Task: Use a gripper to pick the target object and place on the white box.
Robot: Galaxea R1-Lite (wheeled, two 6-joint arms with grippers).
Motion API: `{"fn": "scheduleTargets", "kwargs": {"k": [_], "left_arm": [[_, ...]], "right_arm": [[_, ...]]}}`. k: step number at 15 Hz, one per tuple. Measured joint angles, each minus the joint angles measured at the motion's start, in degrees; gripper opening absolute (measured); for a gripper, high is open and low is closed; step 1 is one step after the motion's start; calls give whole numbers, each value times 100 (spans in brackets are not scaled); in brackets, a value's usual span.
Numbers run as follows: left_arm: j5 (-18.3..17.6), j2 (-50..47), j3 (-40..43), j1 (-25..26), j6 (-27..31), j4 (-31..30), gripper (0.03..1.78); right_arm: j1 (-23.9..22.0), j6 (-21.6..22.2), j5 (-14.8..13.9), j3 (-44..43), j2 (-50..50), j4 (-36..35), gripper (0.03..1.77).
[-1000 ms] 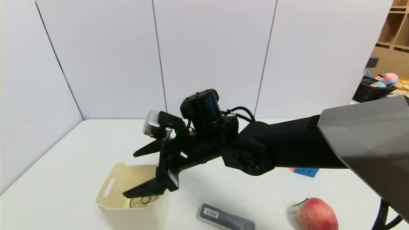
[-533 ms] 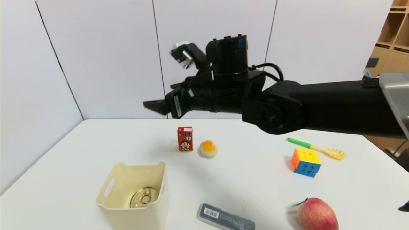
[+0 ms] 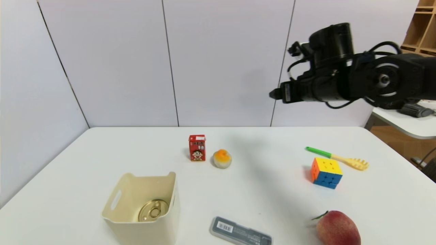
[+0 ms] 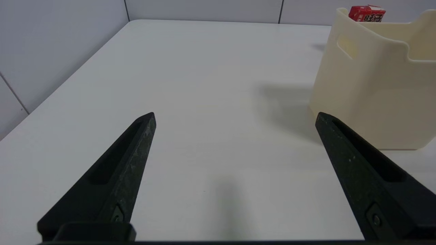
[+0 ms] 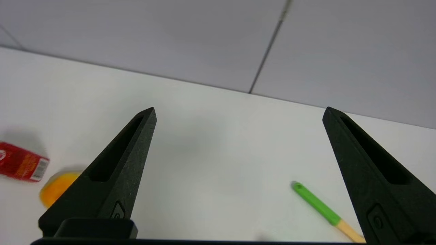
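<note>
Tin can (image 3: 153, 210) half hidden low inside the white box (image 3: 117, 199), right pincer (image 5: 238, 112) wide open, empty, now lifted far from the white box, left pincer (image 4: 235, 117) open beside it.

Right gripper (image 5: 238, 110) jaws spread wide, empty; green-handled fork (image 5: 322, 209) near one finger, red carton (image 5: 20, 165) beyond the other.
</note>
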Motion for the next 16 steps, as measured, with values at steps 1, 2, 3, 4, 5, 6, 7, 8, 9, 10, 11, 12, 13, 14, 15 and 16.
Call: {"fn": "scheduleTargets", "kwargs": {"k": [1,2,3,4,5,6,7,8,9,10,11,12,13,14,15,16], "left_arm": [[-2,2,0,0,0,0,169],[-2,2,0,2,2,0,169],[0,2,0,0,2,0,169],[0,2,0,0,0,0,169],[0,2,0,0,0,2,169],[0,2,0,0,0,0,169],[0,2,0,0,0,0,169],[0,2,0,0,2,0,169],[-2,2,0,0,0,0,169],[-2,2,0,0,0,0,169],[0,2,0,0,0,0,169],[0,2,0,0,2,0,169],[-2,2,0,0,0,2,169],[0,2,0,0,2,0,169],[-2,2,0,0,0,0,169],[0,2,0,0,0,0,169]], "right_arm": [[-312,-160,234,207,-207,-306,169],[-634,-421,532,468,-435,-785,169],[-907,-707,796,703,-645,-1300,169],[-1133,-995,1023,898,-880,-1890,169],[-1279,-1108,1113,1018,-1081,-2320,169],[-1375,-1135,1136,1141,-1293,-2620,169],[-1430,-1146,1143,1304,-1524,-2768,169],[-1460,-1143,1143,1517,-1768,-2847,169],[-1477,-1140,1143,1792,-2037,-2899,169],[-1495,-1115,1143,2103,-2354,-2917,169],[-1510,-1069,1146,2371,-2677,-2901,169],[-1517,-1002,1152,2627,-3027,-2833,169],[-1537,-934,1158,2865,-3399,-2731,169],[-1569,-877,1165,3112,-3821,-2551,169],[-1618,-835,1180,3338,-4229,-2364,169],[-1679,-796,1213,3551,-4653,-2158,169]]}}
